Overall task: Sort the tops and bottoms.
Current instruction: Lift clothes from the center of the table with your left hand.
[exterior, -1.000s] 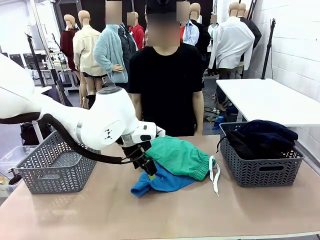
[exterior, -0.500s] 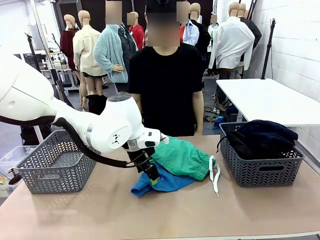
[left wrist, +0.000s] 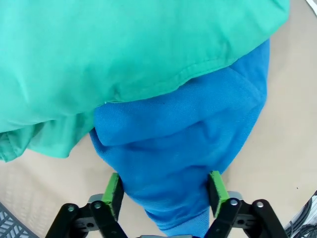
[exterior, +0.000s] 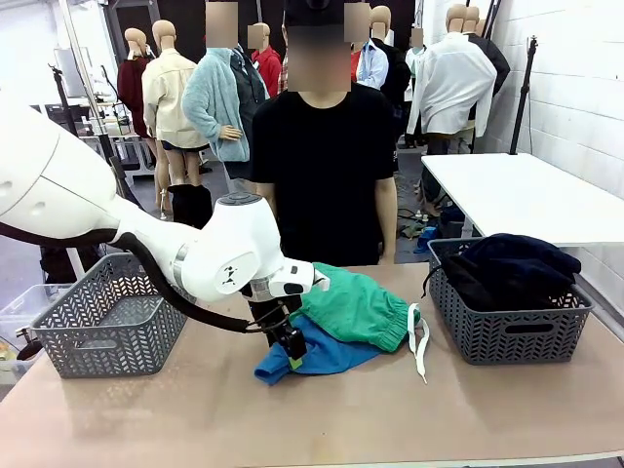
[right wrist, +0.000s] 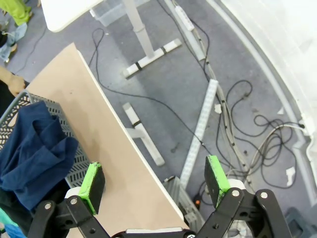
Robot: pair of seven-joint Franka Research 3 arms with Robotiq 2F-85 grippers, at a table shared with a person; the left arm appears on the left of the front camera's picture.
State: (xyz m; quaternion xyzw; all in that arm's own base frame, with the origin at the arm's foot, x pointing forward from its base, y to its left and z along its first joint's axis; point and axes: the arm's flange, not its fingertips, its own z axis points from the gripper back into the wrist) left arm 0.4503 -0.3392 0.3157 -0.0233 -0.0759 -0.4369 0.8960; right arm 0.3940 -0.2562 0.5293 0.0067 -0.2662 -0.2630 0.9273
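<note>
A blue top (exterior: 330, 357) lies crumpled at the table's middle, and green shorts (exterior: 353, 307) with a white drawstring (exterior: 419, 341) lie partly over it. My left gripper (exterior: 291, 353) is down on the top's left end. In the left wrist view its green pads straddle a fold of the blue top (left wrist: 188, 148), jaws still wide, below the green shorts (left wrist: 124, 49). A dark navy garment (exterior: 522, 253) and a black one (exterior: 478, 283) fill the right basket (exterior: 507, 336). My right gripper (right wrist: 154, 181) hangs open, holding nothing, over the floor past the table's right edge.
A grey basket (exterior: 107, 327) stands at the table's left. A person in a black shirt (exterior: 327, 166) stands at the far side with arms down. In the right wrist view the navy garment (right wrist: 29, 153) shows in its basket (right wrist: 74, 171). A white table (exterior: 526, 195) stands behind on the right.
My left arm has lowered its gripper onto the blue top's left end, and its jaws have started to narrow around the fabric. The garments and the person have stayed put.
</note>
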